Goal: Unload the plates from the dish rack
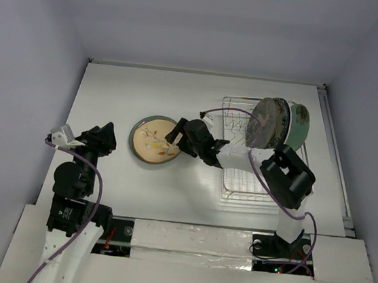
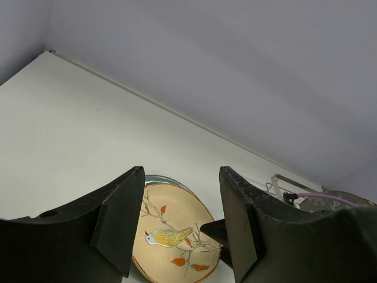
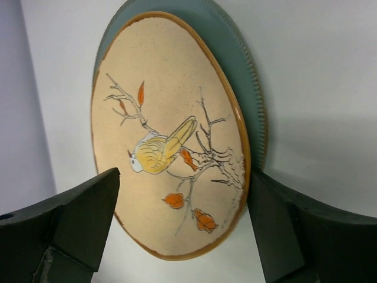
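1. The right gripper [image 3: 184, 177] has its jaws apart, one finger on each side of the bird plate [image 3: 171, 135]; can't tell whether they touch it.
2. The bird plate lies flat on a teal plate [image 3: 242, 71], on the table [image 1: 112, 92] left of the dish rack [image 1: 239, 185].
3. Other plates [image 1: 273, 122] stand upright at the rack's far end.
4. The left gripper [image 2: 182, 174] has its jaws apart and empty, to the left of the stack.

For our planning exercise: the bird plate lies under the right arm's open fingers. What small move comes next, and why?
Probably lift the right arm's fingers straight up. They stand open either side of the bird plate, which lies flat on a teal plate, while more plates wait in the dish rack.
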You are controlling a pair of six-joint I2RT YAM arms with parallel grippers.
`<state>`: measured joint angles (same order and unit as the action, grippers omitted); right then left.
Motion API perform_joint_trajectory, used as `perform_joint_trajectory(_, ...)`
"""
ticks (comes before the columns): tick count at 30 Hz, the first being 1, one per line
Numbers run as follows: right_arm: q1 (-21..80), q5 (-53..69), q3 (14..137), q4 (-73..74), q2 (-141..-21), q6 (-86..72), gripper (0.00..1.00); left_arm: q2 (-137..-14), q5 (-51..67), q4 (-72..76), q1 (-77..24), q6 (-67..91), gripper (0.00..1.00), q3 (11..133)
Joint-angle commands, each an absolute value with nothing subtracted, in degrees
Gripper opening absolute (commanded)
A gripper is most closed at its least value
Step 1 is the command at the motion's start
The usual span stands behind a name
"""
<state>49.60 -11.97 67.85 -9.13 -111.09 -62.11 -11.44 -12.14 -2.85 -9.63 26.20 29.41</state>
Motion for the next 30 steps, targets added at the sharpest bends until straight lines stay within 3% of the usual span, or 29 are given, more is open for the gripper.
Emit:
perform_joint_trajectory(1, 50.1, -20.2, 70.3, -0.1, -107.9, -56.1, 0.92, -11.5, -11.9, -0.4, -9.5, 26.3, 0.5, 30.5)
perform_joint_trajectory(6, 50.6, -24.6, 72.3, 8.2, -104.0, -51.3, 0.85, -11.3, -11.9, -0.4, -9.5, 26.2, 0.5, 30.5)
perform_joint_trajectory(9, 50.6, -26.6, 71.6, 11.9, -97.8, -47.6, 0.51, -11.3, -11.9, -0.4, -9.5, 26.3, 0.5, 30.5)
perform_joint_trajectory(10, 50.6, -28.0, 71.1, 12.6, -95.6, -45.5, 0.21, -11.5, -11.9, -0.4, -9.5, 26.3, 0.5, 30.5)
perform_joint_trajectory(12, 50.6, -31.2, 70.4, 16.8, -89.0, -43.7, 0.0, -11.5, -11.9, -0.4, -9.5, 26.2, 0.49, 30.5)
perform_joint_trajectory(14, 49.9, -36.9, 69.6, 20.2, -84.8, -41.2, 0.0, -11.6, -11.9, -0.4, -9.5, 26.2, 0.47, 30.5)
perform_joint_trajectory(21, 40.3, -41.8, 66.7, 31.5, -71.7, -32.4, 0.0, -11.3, -11.9, 1.0, -9.5, 26.1, 0.13, 30.4)
perform_joint_trajectory(24, 34.1, -39.5, 66.1, 33.5, -68.5, -28.7, 0.0, -11.6, -11.9, 1.0, -9.5, 26.0, 0.12, 30.5)
perform_joint_trajectory(25, 32.9, -38.8, 66.2, 34.1, -67.9, -27.3, 0.05, -11.6, -11.9, 1.0, -9.5, 25.9, 0.12, 30.5)
perform_joint_trajectory(28, 28.6, -35.6, 66.8, 34.0, -67.6, -25.0, 0.38, -11.0, -11.9, 1.0, -9.5, 26.1, 0.25, 30.4)
perform_joint_trajectory(30, 26.6, -32.5, 67.1, 33.7, -69.0, -23.9, 0.43, -10.8, -11.9, 1.0, -9.5, 26.1, 0.31, 30.4)
